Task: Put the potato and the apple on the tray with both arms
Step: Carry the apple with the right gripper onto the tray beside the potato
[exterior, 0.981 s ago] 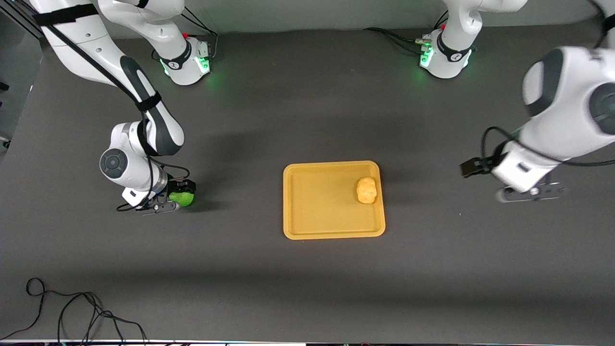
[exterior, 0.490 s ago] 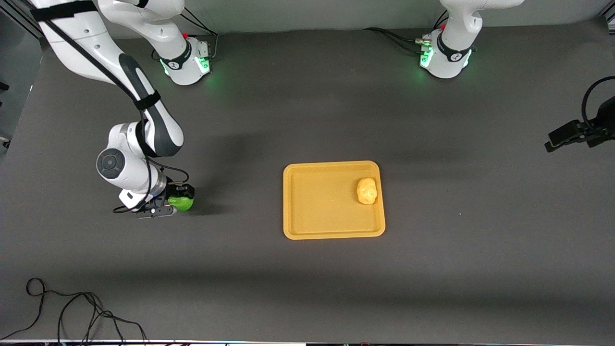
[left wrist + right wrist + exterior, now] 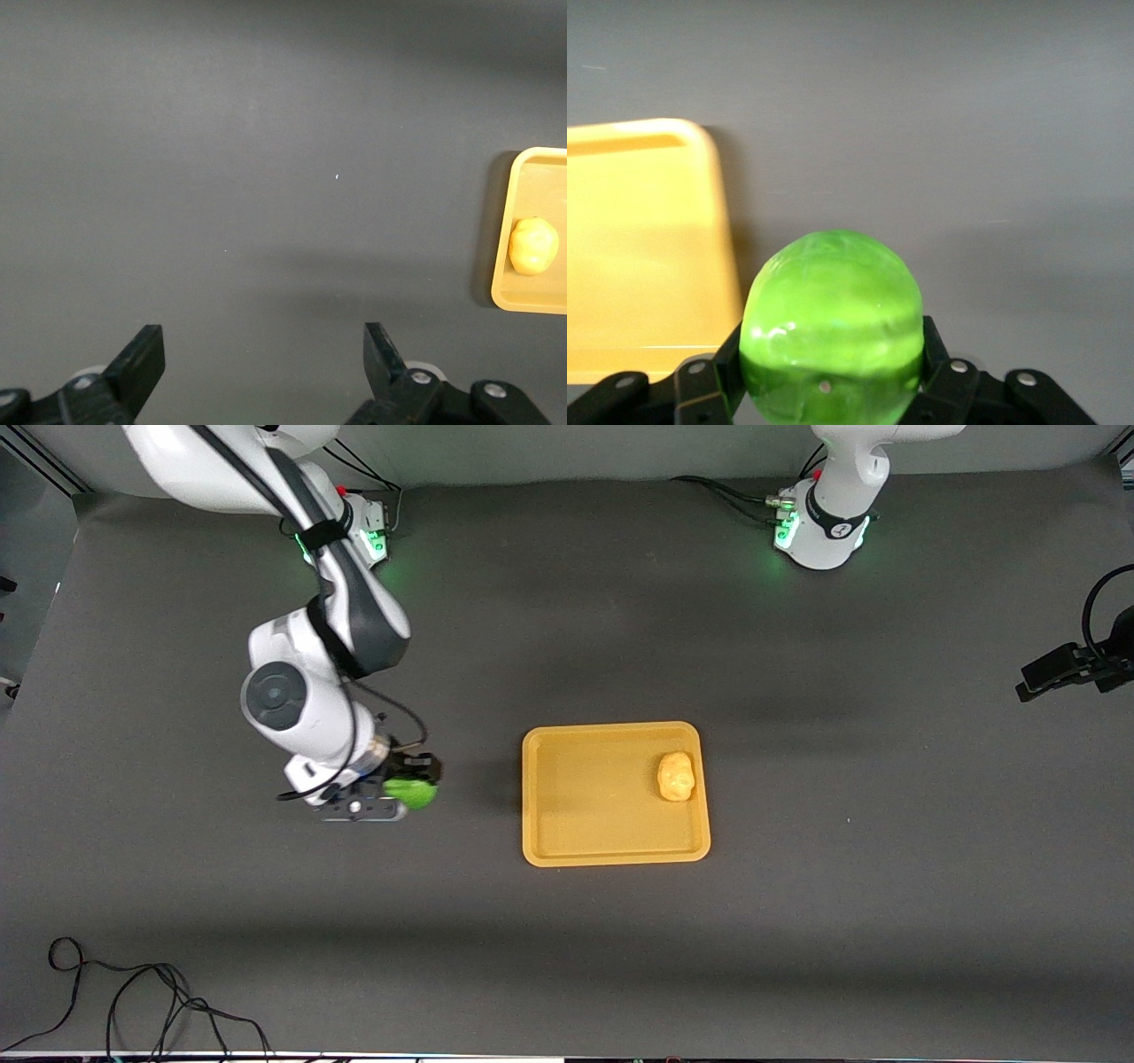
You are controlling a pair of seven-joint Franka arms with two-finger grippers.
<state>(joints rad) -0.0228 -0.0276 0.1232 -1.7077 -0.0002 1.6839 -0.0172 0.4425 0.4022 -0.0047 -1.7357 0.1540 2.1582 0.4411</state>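
Front view, read from the right arm's end of the table across to the left arm's: right gripper (image 3: 400, 786) up in the air over bare tabletop, pinching the apple (image 3: 412, 791) between its fingers, partway between that end edge and the tray (image 3: 614, 856). Right wrist view confirms the hold: apple (image 3: 830, 326) squeezed on both flanks by the black fingers (image 3: 937, 359), filling the lower middle of the picture, with the tray's rounded corner (image 3: 707, 146) off to one side and a strip of dark mat between fruit and rim. Decisive relation, then: tray lying from the carried apple straight toward the left arm's end, at much the same distance from the front edge of the table, so probably a level sideways carry over the nearest short rim and then a lowering. Round fruit, no long axis to line up. Farther along, tray in mid-table with its long sides running along the table; open floor on the half toward the right arm. Potato (image 3: 676, 776) already resting inside, close against the short rim toward the left arm's end, well apart from where the apple would likely land. Last, at the left arm's end edge, left gripper (image 3: 1054, 670) waiting over bare table, only partly in frame; left wrist view shows its fingers (image 3: 142, 361) spread wide and holding nothing, potato (image 3: 533, 246) and tray rim (image 3: 500, 221) off at a distance. Right arm clearly the nearer one for the remaining move.
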